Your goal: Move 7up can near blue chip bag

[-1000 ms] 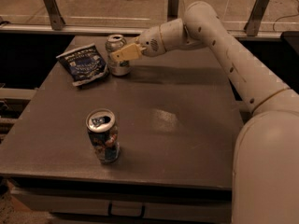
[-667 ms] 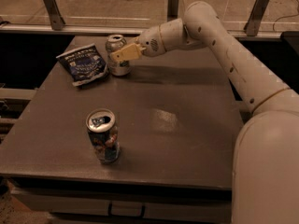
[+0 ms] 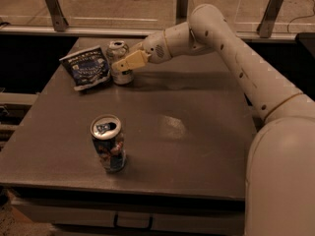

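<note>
The 7up can [image 3: 119, 63] stands upright at the far left of the table, its metal top showing. The blue chip bag [image 3: 87, 67] lies just left of it, almost touching it. My gripper [image 3: 123, 63] reaches in from the right and sits around the can, one tan finger [image 3: 131, 60] lying across the can's front. The far finger is hidden behind the can.
A blue, colourfully printed can [image 3: 108, 143] stands upright near the table's front left. The grey table [image 3: 197, 146] ends at a front edge with a drawer handle below. A railing with posts runs behind the table. My arm crosses the right side.
</note>
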`<action>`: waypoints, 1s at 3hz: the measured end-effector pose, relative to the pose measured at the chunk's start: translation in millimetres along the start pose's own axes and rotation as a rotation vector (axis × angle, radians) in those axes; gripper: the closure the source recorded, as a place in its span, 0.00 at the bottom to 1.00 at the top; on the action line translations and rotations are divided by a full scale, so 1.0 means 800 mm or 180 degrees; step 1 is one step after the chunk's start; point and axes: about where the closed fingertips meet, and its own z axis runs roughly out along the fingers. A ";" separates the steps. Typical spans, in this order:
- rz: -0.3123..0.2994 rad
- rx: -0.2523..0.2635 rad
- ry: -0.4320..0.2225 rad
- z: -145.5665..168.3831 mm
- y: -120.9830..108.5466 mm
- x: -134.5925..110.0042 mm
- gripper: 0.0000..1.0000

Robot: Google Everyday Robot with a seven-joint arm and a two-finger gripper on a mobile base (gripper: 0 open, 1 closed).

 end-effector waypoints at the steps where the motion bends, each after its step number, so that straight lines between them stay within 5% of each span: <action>1: -0.0048 0.0027 -0.0002 -0.004 0.004 -0.001 0.00; 2: -0.0132 0.0159 0.0013 -0.022 -0.001 -0.006 0.00; 3: -0.0341 0.0599 0.0087 -0.084 -0.027 -0.024 0.00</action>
